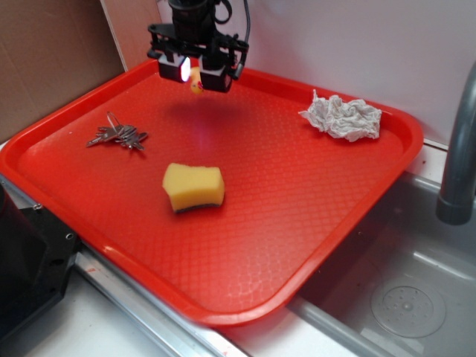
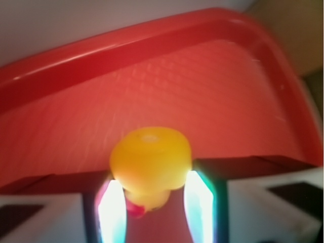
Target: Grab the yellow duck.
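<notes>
A kitchen: steel sink (image 1: 401, 297), grey faucet (image 1: 460, 149), sponge (image 1: 193, 187) on a red tray (image 1: 297, 223).

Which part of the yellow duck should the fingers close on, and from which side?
Grip the yellow duck across its rounded body, coming from above. In the wrist view it sits between the gripper fingers, one on each flank; the round sides likely slip if pinched off-centre.

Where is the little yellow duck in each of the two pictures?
Exterior: the yellow duck peeks out between the gripper fingers, above the far part of the tray.
Wrist: the duck fills the lower centre, between the two glowing fingers.
Shared landmark: the red tray's raised rim.
</notes>
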Controlling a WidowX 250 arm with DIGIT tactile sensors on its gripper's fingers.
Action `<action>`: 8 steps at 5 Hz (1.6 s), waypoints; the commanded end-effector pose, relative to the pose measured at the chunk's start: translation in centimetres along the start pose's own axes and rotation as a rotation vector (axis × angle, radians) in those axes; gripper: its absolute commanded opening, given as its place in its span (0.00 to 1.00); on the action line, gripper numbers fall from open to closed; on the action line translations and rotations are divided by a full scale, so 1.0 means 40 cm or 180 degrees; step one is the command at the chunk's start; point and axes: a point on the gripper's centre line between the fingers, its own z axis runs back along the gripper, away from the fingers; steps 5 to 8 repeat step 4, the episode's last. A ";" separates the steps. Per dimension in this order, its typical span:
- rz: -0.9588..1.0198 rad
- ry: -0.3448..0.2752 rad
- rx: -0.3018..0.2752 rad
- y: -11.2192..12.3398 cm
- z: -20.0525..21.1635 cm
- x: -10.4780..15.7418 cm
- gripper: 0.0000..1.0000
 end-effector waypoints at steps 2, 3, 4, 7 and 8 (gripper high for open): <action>-0.0693 0.0250 -0.0645 0.000 0.296 -0.197 0.00; -0.0885 0.0315 -0.0827 0.020 0.339 -0.254 0.00; -0.1209 0.0257 -0.0884 0.006 0.364 -0.313 0.00; -0.1209 0.0257 -0.0884 0.006 0.364 -0.313 0.00; -0.1209 0.0257 -0.0884 0.006 0.364 -0.313 0.00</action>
